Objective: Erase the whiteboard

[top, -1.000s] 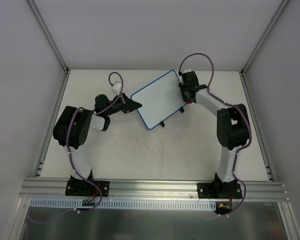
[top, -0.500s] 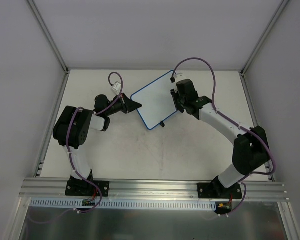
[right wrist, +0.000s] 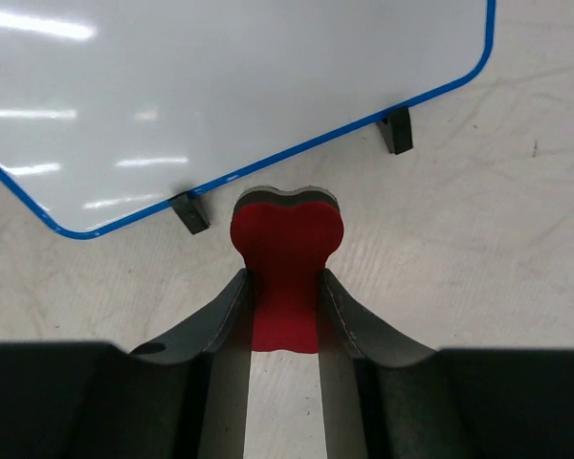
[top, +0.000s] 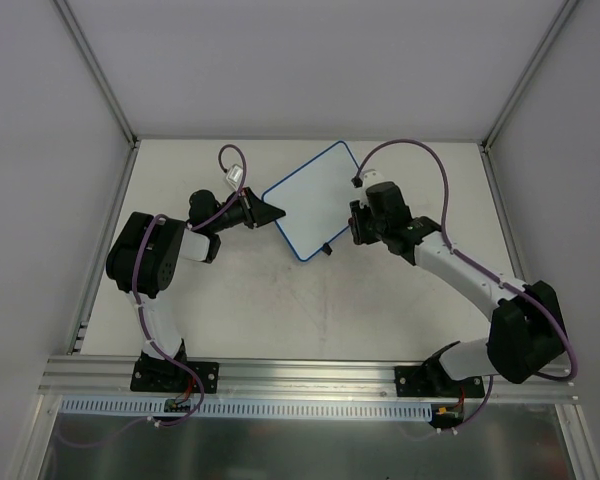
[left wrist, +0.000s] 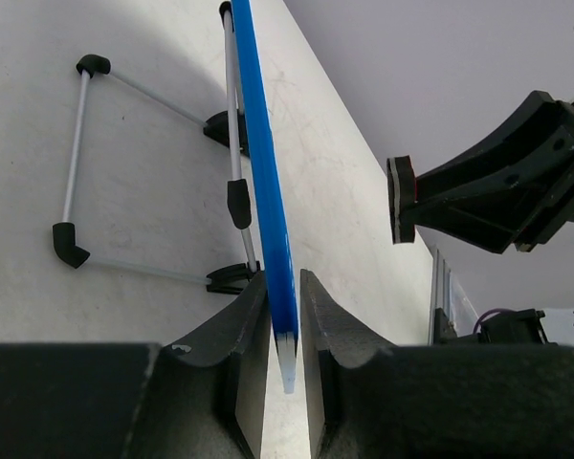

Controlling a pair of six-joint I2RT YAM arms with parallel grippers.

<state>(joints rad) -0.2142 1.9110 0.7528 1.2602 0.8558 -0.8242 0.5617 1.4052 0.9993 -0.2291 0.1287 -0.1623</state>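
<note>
The pale bench (top: 310,310) fills the middle of the top view. On it the right arm (top: 475,285) stretches from the lower right toward the centre, and the left arm (top: 150,265) bends up at centre left.

The whiteboard (top: 315,195) sits just above the centre of the top view, turned so that one corner points to the lower middle. Its face is plain white inside a thin blue rim and carries only streaks of reflected light.

The left tool (top: 271,211) reaches the board's left corner. In the left wrist view its fingers (left wrist: 244,330) stand close on either side of the blue rim, but whether they are pressing it cannot be told.

The right tool (right wrist: 285,287) is pinched on a red, bone-shaped eraser (right wrist: 285,253). A second ago this tool was at the board's right edge. Now it is just off the board's lower right edge, with the eraser apart from the rim, and the arm's elbow has swung out to the lower right. The board and the left arm lie as before.

Two small black feet (right wrist: 189,213) jut from the rim nearest the eraser.
</note>
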